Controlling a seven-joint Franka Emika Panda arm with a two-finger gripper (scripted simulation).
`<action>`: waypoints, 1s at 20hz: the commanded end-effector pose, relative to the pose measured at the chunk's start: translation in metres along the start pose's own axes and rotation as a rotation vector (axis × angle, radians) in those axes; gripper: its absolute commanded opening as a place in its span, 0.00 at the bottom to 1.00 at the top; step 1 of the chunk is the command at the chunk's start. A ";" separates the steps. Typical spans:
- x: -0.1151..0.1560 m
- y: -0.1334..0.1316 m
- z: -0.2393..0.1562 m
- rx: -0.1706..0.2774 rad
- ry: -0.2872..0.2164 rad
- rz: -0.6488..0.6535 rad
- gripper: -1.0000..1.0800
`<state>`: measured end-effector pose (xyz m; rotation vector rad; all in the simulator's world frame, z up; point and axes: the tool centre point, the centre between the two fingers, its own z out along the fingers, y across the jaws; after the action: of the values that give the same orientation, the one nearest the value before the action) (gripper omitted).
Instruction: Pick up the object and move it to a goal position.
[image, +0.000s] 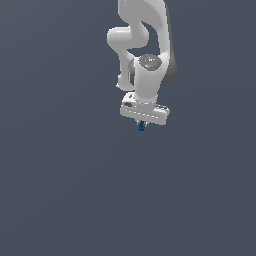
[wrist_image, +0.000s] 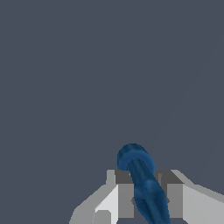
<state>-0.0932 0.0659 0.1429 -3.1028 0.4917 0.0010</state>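
Observation:
The object (wrist_image: 142, 179) is a slim dark blue piece with a rounded end, clamped between the two grey fingers (wrist_image: 125, 199) of my white gripper (wrist_image: 146, 199). In the exterior view only a small blue tip of the object (image: 141, 126) pokes out below the gripper (image: 142, 123), which hangs from the white arm in the upper middle of the picture. The jaws stand close together, pressed against the object's sides. No goal marker shows in either view.
A plain dark grey ground (image: 60, 190) fills both views. The white arm (image: 145, 45) reaches down from the exterior view's upper edge.

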 end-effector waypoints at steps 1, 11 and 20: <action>-0.003 0.005 -0.025 0.001 0.001 0.000 0.00; -0.012 0.024 -0.132 0.001 0.001 0.000 0.00; -0.019 0.039 -0.223 0.001 0.000 0.001 0.00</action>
<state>-0.1212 0.0367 0.3500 -3.1020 0.4925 -0.0010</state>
